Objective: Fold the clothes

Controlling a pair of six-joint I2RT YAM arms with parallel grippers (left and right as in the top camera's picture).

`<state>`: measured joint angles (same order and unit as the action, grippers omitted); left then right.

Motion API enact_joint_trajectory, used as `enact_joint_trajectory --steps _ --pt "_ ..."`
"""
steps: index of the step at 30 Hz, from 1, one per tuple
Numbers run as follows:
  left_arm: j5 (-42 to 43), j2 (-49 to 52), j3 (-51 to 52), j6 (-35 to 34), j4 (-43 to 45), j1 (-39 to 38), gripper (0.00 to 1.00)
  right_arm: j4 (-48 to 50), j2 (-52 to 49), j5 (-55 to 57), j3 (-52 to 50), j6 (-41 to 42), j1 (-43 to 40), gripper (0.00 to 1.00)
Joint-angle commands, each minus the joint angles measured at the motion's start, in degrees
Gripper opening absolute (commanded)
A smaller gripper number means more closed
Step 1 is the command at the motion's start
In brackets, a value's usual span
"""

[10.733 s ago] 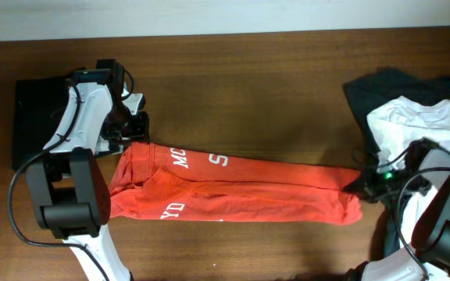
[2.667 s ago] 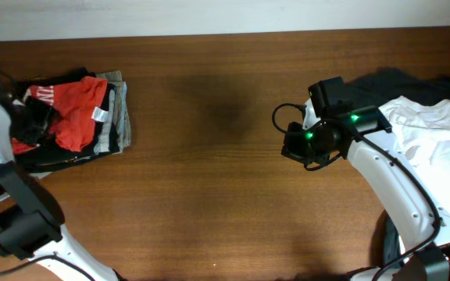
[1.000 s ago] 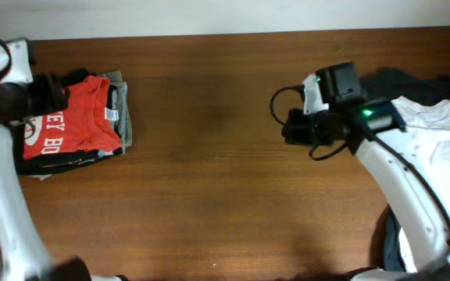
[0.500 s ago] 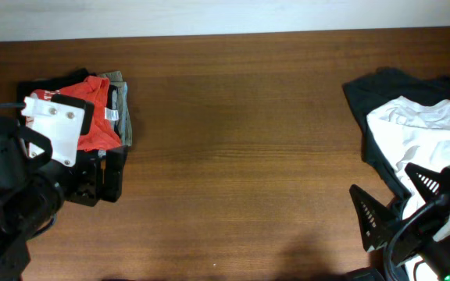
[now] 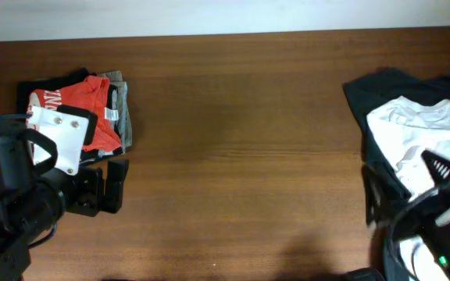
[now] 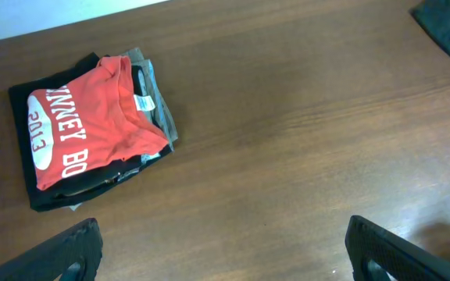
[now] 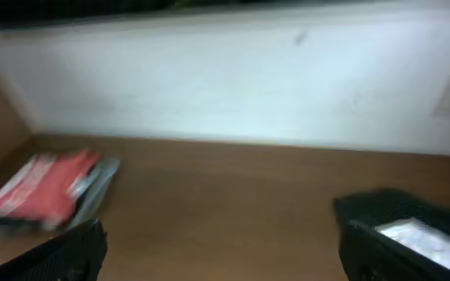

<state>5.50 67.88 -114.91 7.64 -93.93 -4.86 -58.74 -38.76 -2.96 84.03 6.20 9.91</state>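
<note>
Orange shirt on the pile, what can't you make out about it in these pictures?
Overhead: the left arm covers the lower left corner of the orange shirt.
Left wrist: the white lettering wraps under the fold, so its words are incomplete.
Right wrist: blurred; lettering unreadable.
Every view: the garments underneath show only edges.

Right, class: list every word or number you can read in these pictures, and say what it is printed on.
"2013": in the white oval on the folded orange-red T-shirt.
"NNEY": same shirt, its start unclear at the fold.
"BO": same shirt, cut off by the fold.
White neck label: too small to read.
</note>
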Motion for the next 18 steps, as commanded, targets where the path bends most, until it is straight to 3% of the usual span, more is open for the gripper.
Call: enact_joint_trajectory --steps 1,5,11,18 --pt "-0.4 -0.1 -0.3 -0.5 -0.1 -0.3 0.99 6.8 3.3 1.8 -14.0 -0.2 -4.9 0.99" --pt "-0.4 -0.1 -0.3 -0.5 -0.1 -0.3 0.99 22.0 17.2 1.7 -37.8 -0.2 -7.1 0.99" --pt "-0.4 -0.1 -0.3 -0.5 -0.1 -0.3 0.99 33.1 36.9 1.7 -64.7 -0.2 -8.2 0.99" --pt "-0.4 -0.1 -0.3 -0.5 -0.1 -0.3 0.99 46.4 38.6 1.7 -80.3 -0.2 -8.2 0.99"
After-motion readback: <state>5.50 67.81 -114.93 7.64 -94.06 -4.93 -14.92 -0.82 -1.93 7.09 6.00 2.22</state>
